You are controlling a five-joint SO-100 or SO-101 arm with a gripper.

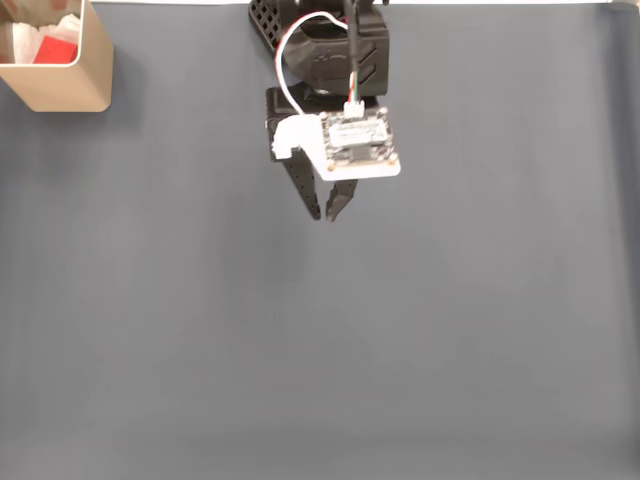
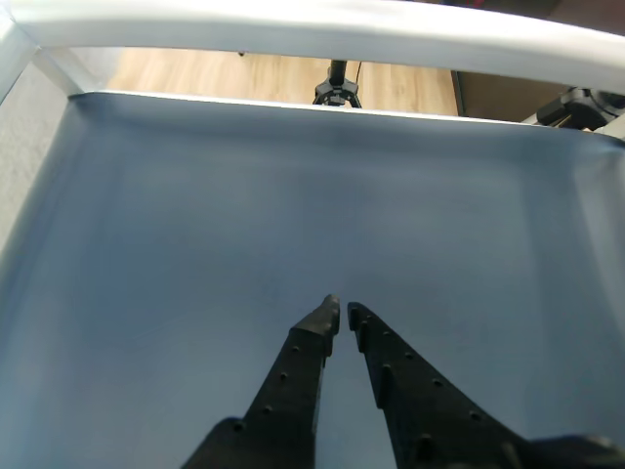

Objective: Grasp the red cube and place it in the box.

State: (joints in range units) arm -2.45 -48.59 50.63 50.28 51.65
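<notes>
The tan box [image 1: 75,85] stands at the top left corner of the fixed view, open at the top with a white lining. The red cube [image 1: 58,49] lies inside it, beside white material. My gripper [image 1: 323,213] hangs over the grey mat near the top middle, well to the right of the box. In the wrist view the two black fingers of the gripper [image 2: 342,311] nearly meet at their tips with nothing between them. The gripper is shut and holds nothing.
A grey mat [image 1: 320,330] covers the table. A white frame bar [image 2: 293,34] and a wooden floor beyond it show at the mat's far edge. The arm's black base [image 1: 320,45] sits at the top middle.
</notes>
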